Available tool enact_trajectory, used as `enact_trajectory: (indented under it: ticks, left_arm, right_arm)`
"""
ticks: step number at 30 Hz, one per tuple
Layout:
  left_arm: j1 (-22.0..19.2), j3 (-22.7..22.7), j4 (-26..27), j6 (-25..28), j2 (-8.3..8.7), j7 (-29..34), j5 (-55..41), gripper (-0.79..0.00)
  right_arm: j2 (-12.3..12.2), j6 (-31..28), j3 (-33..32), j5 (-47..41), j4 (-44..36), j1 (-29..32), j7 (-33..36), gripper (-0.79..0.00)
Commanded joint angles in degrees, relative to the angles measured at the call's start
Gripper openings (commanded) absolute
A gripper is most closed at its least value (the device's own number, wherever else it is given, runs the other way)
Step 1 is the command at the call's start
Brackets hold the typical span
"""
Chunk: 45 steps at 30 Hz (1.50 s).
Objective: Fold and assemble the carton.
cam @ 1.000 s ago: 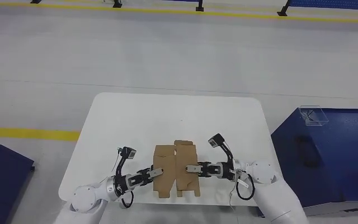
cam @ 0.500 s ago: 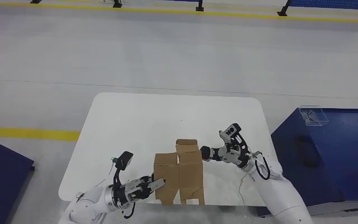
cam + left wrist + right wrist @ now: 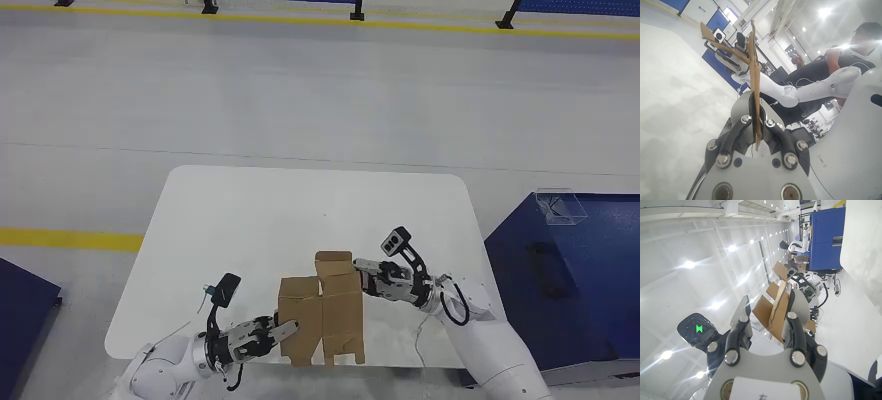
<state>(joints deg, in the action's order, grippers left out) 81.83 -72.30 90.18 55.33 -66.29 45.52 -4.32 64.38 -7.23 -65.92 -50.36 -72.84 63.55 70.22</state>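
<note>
A brown cardboard carton, partly unfolded with its flaps loose, is held in the air above the front part of the white table. My left gripper is at the carton's left lower edge. In the left wrist view the left gripper is shut on the carton, which stands edge-on above it. My right gripper is at the carton's upper right corner. In the right wrist view the right gripper is open, with a panel of the carton between the fingers, close against one finger.
A blue cabinet stands just off the table's right side, and another blue object sits off its left. The far half of the table is bare white surface.
The carton was held in the air with both grippers at its sides; now it is tilted. The right gripper came off the carton's side, rose and opened, and now sits at its upper right corner.
</note>
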Motion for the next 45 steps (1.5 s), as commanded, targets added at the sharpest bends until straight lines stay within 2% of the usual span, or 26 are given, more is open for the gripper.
enact_trajectory:
  ticks: [1, 3, 4, 5, 8, 13, 15, 19, 24, 28, 35, 45]
  left_arm:
    - [-0.14, 0.21, -0.25, -0.13, 0.07, -0.54, 0.33, -0.785]
    - [-0.32, 0.16, -0.47, -0.34, 0.12, -1.09, 1.00, -0.785]
    - [-0.32, 0.16, -0.47, -0.34, 0.12, -1.09, 1.00, -0.585]
    - [-0.32, 0.16, -0.47, -0.34, 0.12, -1.09, 1.00, 0.000]
    - [-0.32, 0.16, -0.47, -0.34, 0.12, -1.09, 1.00, 0.000]
    - [-0.37, 0.03, -0.47, -0.64, 0.13, -1.33, 1.22, 0.000]
    - [-0.64, -1.60, 0.18, -1.75, 0.21, -3.83, 5.29, 0.000]
    - [1.38, -2.09, 3.62, 1.59, 0.08, -8.40, 13.92, 0.000]
    - [3.68, 0.94, 8.38, 2.67, -0.39, -12.34, 23.82, 0.000]
    - [3.94, 3.87, 10.08, 2.67, -0.80, -16.04, 29.65, 0.000]
    - [1.78, 8.81, 8.44, 1.79, -1.69, -21.44, 34.60, 0.000]
    - [0.13, 10.81, 6.55, 0.65, -1.88, -25.23, 37.09, 0.000]
  right_arm:
    - [0.09, 0.07, 0.14, 0.01, -0.10, 0.06, -0.51, -0.785]
    - [0.09, 0.07, 0.14, 0.01, -0.10, 0.06, -0.51, -0.785]
    - [0.09, 0.07, 0.14, 0.01, -0.10, 0.06, -0.51, -0.785]
    - [0.09, 0.07, 0.14, 0.01, -0.10, 0.06, -0.51, -0.785]
    - [0.08, -0.52, -0.03, 0.49, -0.64, 0.08, -1.23, -0.785]
    - [-0.49, -6.82, -3.20, 5.40, -3.47, 1.10, -4.19, -0.785]
    - [-0.60, -8.07, -3.85, 6.23, -4.51, 1.95, -5.10, -0.785]
    - [-0.73, -8.99, -4.64, 7.47, -6.06, 3.22, -6.26, -0.785]
    - [-0.65, -9.64, -4.58, 8.36, -7.03, 4.34, -7.81, -0.785]
    - [-0.46, -9.90, -3.77, 9.11, -7.46, 4.82, -8.26, -0.785]
    - [-0.17, -10.13, -2.17, 9.60, -8.45, 6.42, -7.86, -0.785]
    - [-0.05, -7.69, -2.25, 6.29, -7.92, 7.42, -6.05, -0.785]
